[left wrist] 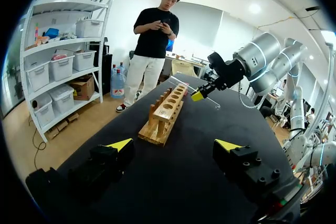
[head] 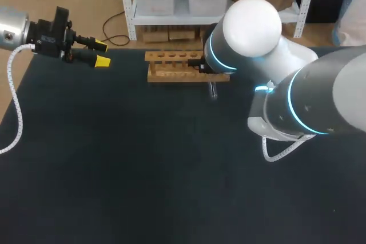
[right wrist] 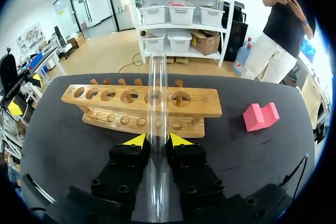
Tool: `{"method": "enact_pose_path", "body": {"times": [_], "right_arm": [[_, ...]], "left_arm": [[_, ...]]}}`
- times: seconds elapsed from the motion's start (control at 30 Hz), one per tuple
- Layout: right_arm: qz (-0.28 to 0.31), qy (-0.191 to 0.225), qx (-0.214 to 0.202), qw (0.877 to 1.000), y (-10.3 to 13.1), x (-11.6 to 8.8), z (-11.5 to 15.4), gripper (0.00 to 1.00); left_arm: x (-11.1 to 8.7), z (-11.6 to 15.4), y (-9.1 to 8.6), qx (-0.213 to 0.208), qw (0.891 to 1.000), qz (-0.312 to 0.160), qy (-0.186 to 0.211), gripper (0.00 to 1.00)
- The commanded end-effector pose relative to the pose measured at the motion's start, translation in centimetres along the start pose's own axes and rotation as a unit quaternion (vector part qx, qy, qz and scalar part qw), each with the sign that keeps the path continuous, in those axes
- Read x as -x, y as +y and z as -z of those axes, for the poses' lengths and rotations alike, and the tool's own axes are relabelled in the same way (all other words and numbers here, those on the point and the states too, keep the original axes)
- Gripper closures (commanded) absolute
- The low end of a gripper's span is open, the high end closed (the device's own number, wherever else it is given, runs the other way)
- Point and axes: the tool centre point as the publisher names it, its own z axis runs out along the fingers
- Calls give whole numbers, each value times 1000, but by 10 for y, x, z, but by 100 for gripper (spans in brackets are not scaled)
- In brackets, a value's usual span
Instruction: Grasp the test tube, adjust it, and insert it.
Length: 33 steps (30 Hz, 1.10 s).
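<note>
A clear test tube (right wrist: 156,77) stands between the yellow-tipped fingers of my right gripper (right wrist: 156,141), which is shut on it. The tube points out along the fingers, over the wooden rack (right wrist: 202,109) with its row of holes. From the left wrist view the right gripper (left wrist: 201,94) holds the tube (left wrist: 181,83) slanted, just beside the rack (left wrist: 164,113). In the head view my right arm hides part of its gripper; black finger parts show over the rack, and the tube's end (head: 213,91) beside it. My left gripper (head: 102,53) hangs open and empty at the table's far left, well away from the rack.
A pink block (right wrist: 261,116) lies on the dark table (head: 114,170) beside the rack's end. My right arm's bulky joints (head: 303,101) hang over the table's right side. The rack stands near the far edge.
</note>
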Motion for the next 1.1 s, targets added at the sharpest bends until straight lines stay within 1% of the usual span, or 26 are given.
{"method": "enact_pose_path", "body": {"times": [0.03,0.67,0.9,1.1], "right_arm": [[0,12,2,1000,1,1,-4,100],[-4,44,22,999,-3,-2,-12,100],[-4,45,22,999,-2,-1,-12,100],[-5,41,17,999,-2,-2,-7,100]], "left_arm": [[-1,0,-1,1,1000,-1,-1,0],[-1,0,-1,1,1000,-1,-1,0],[-1,0,-1,1,1000,-1,-1,0],[-1,0,-1,1,1000,-1,-1,0]]}}
